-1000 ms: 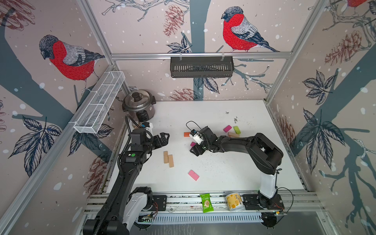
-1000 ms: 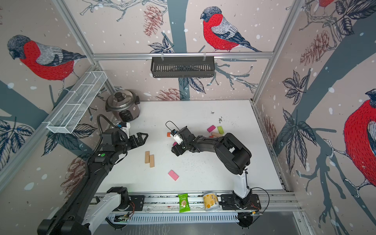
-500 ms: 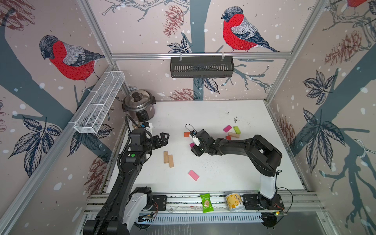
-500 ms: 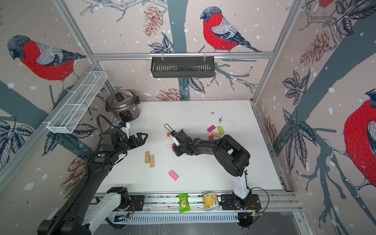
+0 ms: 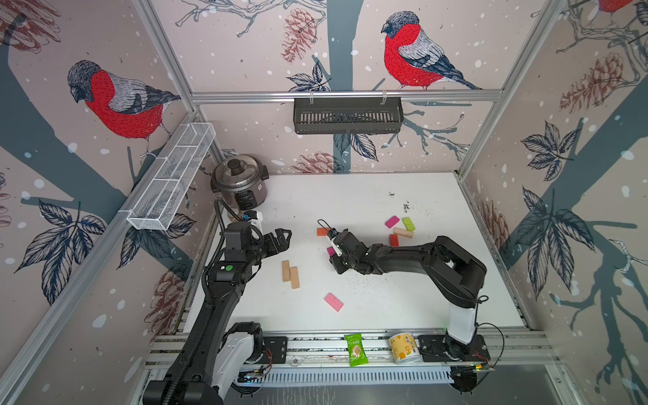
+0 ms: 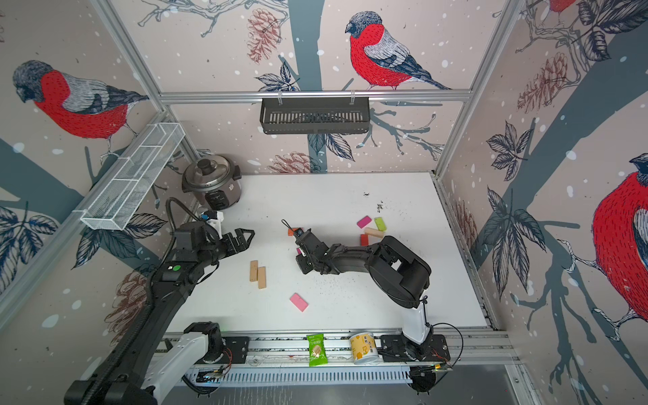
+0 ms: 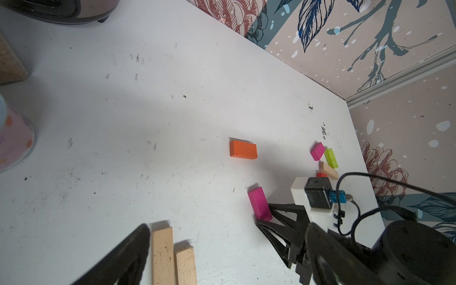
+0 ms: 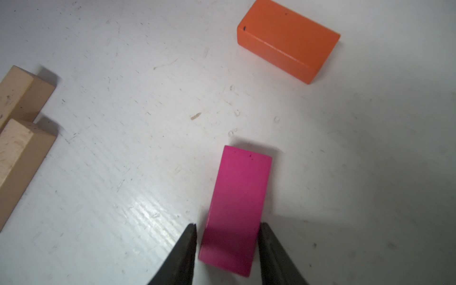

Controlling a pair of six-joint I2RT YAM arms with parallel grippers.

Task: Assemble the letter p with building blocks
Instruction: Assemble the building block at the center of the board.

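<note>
My right gripper is low over the table with a magenta block between its open jaws. One finger touches the block's side and a thin gap shows at the other. The block lies flat, also seen in a top view. An orange block lies just beyond it. Two wood bars lie side by side to the left, and a light pink block lies nearer the front. My left gripper hovers open and empty left of the bars.
A cluster of magenta, lime, wood and red blocks lies behind the right arm. A rice cooker stands at the back left. A green snack packet and a yellow cup rest on the front rail.
The right gripper has slid left over the magenta block and its jaws have narrowed around it. The left arm has not moved.
</note>
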